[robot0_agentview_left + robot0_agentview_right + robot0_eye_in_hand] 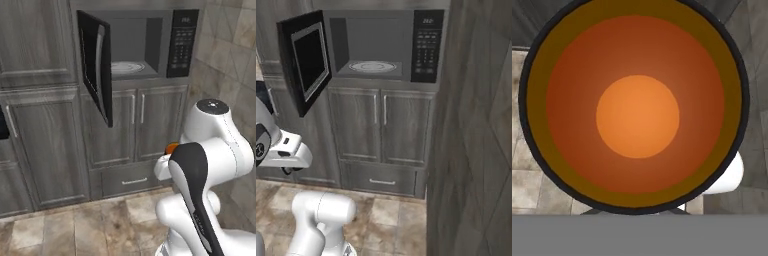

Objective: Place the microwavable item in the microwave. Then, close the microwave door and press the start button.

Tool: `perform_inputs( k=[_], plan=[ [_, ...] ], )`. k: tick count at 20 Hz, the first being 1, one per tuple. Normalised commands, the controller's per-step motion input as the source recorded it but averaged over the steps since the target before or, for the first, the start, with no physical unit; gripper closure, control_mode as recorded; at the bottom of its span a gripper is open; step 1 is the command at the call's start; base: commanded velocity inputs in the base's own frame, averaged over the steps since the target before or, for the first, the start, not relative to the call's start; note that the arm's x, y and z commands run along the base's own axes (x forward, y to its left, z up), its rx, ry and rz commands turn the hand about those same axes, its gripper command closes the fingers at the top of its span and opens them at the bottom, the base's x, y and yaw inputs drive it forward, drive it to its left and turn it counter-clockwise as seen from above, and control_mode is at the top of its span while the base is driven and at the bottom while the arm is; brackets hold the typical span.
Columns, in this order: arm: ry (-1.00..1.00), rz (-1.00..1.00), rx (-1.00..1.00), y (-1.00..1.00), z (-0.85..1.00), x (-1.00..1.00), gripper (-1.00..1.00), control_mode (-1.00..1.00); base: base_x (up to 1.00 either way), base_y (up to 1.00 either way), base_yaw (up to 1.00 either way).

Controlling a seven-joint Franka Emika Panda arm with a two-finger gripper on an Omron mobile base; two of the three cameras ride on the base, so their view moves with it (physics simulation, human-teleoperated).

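The microwavable item is a dark-rimmed cup with an orange inside, seen from straight above and very close in the hand view, with floor tiles far beneath it. Its orange top peeks out beside my folded arm at cabinet height, low and right of the microwave. My gripper is shut on the cup, its fingers hidden by it. The microwave door stands swung out to the left. The grey cavity holds a bare glass turntable. The keypad panel is on the right.
Grey cabinet doors and a drawer sit under the microwave. A stone-tiled wall runs along the right, seen as a tall panel in the right base view. The open door juts out into the room.
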Motion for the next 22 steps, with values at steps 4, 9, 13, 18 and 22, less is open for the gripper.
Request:
perform_inputs(
  k=[4,9,13,18,22],
  plan=[
    [0.0,0.0,0.0,0.0,0.0,0.0,1.0,1.0,0.4,-0.59,0.0],
    [0.0,0.0,0.0,0.0,0.0,0.0,1.0,1.0,0.61,-0.33,0.0],
    [0.0,0.0,0.0,0.0,0.0,0.0,1.0,1.0,0.74,-0.12,0.0],
    [0.0,0.0,0.0,0.0,0.0,0.0,1.0,1.0,0.71,-0.09,0.0],
    [0.0,0.0,0.0,0.0,0.0,0.0,1.0,1.0,0.6,-0.11,0.0]
  ],
)
